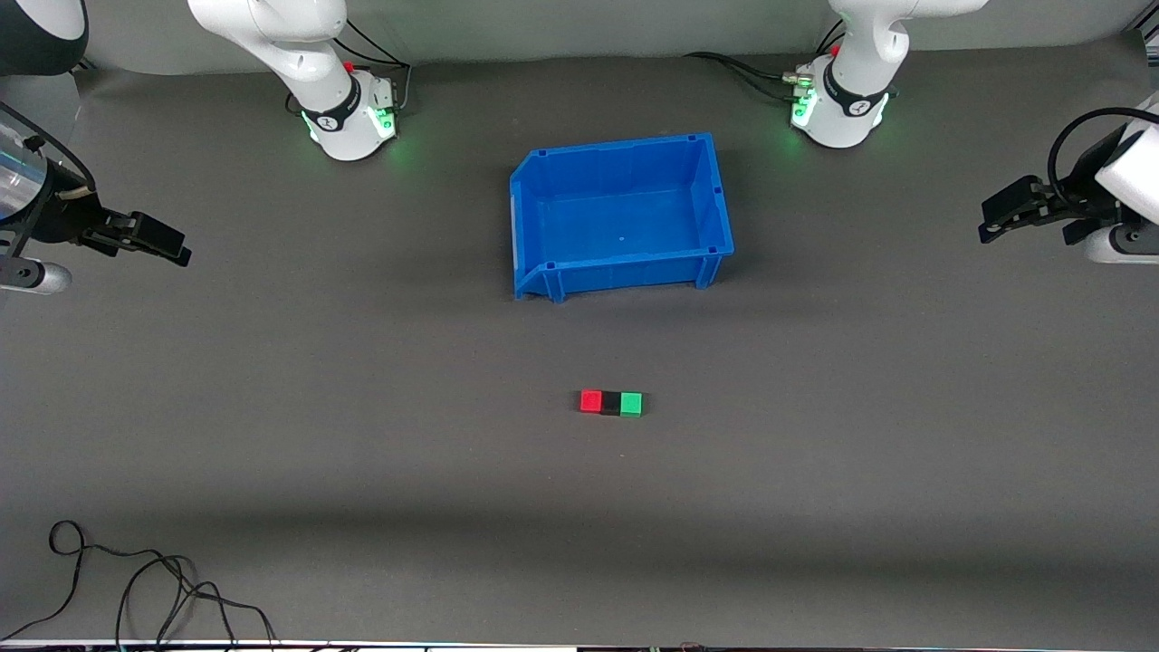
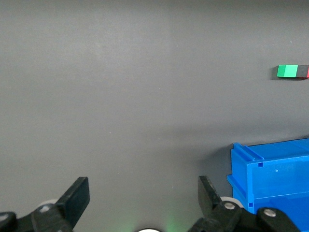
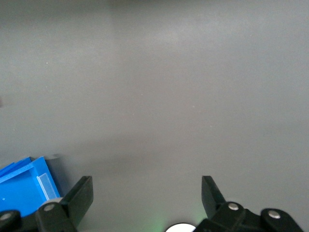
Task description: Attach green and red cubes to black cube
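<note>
The red cube [image 1: 591, 401], the black cube [image 1: 611, 404] and the green cube [image 1: 631, 404] lie in one touching row on the grey mat, black in the middle, nearer to the front camera than the blue bin. The green cube [image 2: 287, 71] and part of the black cube [image 2: 302, 72] also show in the left wrist view. My left gripper [image 1: 996, 217] is open and empty, held up at the left arm's end of the table. My right gripper [image 1: 167, 243] is open and empty, held up at the right arm's end. Both are well away from the cubes.
An empty blue bin [image 1: 706, 186] stands mid-table between the arm bases and the cubes; its corner shows in the left wrist view [image 2: 270, 179] and the right wrist view [image 3: 21, 186]. A loose black cable [image 1: 145, 580] lies at the mat's near corner at the right arm's end.
</note>
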Robot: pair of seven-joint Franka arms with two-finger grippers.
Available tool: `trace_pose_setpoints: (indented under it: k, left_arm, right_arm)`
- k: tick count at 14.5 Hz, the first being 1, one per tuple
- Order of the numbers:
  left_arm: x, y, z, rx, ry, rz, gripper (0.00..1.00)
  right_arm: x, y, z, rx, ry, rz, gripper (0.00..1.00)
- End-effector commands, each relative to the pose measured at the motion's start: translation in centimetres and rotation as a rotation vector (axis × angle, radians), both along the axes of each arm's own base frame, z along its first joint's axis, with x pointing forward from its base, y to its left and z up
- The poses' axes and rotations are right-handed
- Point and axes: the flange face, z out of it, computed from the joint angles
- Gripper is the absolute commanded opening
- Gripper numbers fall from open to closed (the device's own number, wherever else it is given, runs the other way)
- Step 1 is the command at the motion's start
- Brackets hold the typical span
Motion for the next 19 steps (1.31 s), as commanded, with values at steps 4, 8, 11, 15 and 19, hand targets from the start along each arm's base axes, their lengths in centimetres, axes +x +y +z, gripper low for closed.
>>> trace_pose_setpoints:
  k: [4, 8, 11, 15, 19]
  left_arm:
    - [-0.3, -0.1, -0.3, 0.037, 0.016, -0.01, 1.0]
    - [-0.2, 0.0, -0.3, 0.038, 0.018, -0.01, 1.0]
    - [-0.2, 0.0, -0.2, 0.038, 0.015, -0.008, 1.0]
    - [-0.2, 0.0, -0.3, 0.039, 0.018, -0.008, 1.0]
    - [-0.2, 0.0, -0.3, 0.039, 0.016, -0.007, 1.0]
  right_arm:
    - [0.7, -1.2, -0.4, -0.014, -0.022, -0.007, 0.99]
    - [1.2, -1.8, -0.4, -0.002, -0.034, -0.012, 0.99]
    - [1.5, -1.6, -0.8, -0.002, -0.03, -0.008, 0.99]
    - [1.5, -1.5, -0.9, -0.002, -0.027, -0.006, 0.99]
    - [1.3, -1.6, -0.8, -0.002, -0.022, -0.008, 0.99]
